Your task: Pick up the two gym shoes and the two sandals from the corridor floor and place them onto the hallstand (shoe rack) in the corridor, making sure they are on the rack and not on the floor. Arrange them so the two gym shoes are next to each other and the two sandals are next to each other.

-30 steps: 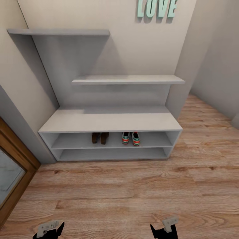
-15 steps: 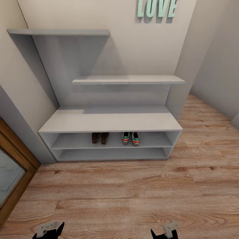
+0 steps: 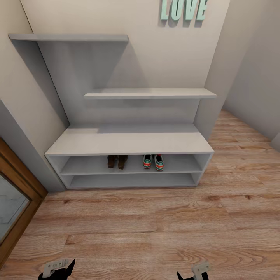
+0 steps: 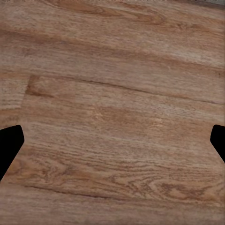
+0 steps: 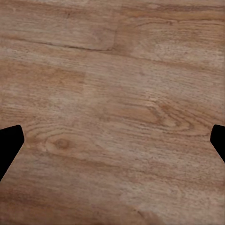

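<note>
Sandals and gym shoes on rack upper open shelf, pairs side by side, far ahead of both grippers. Left gripper and right gripper low over floor, jaws spread, empty. Right arm nearer gym shoes.

you're in a home corridor: a light-grey hallstand stands against a beige wall, with sandals and gym shoes tucked side by side on its upper open shelf. mint "love" letters hang above, wood-plank floor runs underfoot, and a wood-framed glass door sits at your left.
</note>
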You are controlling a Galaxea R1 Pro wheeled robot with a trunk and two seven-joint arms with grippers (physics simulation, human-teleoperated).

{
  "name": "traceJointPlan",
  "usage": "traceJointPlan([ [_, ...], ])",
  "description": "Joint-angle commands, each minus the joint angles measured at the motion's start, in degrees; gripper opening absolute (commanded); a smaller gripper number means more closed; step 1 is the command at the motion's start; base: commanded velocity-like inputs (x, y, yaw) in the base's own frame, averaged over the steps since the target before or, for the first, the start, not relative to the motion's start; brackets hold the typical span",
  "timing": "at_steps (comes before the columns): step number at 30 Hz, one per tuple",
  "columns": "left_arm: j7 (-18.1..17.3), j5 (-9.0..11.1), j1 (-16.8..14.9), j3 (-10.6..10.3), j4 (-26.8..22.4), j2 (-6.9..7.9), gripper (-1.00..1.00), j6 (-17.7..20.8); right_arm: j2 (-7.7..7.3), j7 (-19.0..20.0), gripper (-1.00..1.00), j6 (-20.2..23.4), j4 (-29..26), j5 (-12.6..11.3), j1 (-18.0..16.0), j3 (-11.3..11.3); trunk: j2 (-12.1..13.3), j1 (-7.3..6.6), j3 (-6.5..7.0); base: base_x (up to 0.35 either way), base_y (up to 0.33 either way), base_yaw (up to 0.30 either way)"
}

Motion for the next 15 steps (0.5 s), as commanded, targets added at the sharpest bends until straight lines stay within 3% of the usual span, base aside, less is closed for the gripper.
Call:
traceJointPlan([
  [1, -0.5, 0.1, 0.0, 0.3, 0.0, -0.03, 1.00, -0.1, -0.03, 0.4, 1.00, -0.1, 0.0, 0.2, 0.0, -0.5, 0.0, -0.01, -0.04, 0.000, 0.000, 0.000],
  [15, -0.5, 0.1, 0.0, 0.3, 0.3, -0.10, 1.00, -1.9, 0.00, 0.4, 1.00, -0.1, 0.0, 0.2, 0.0, -0.5, 0.0, -0.01, -0.04, 0.000, 0.000, 0.000],
])
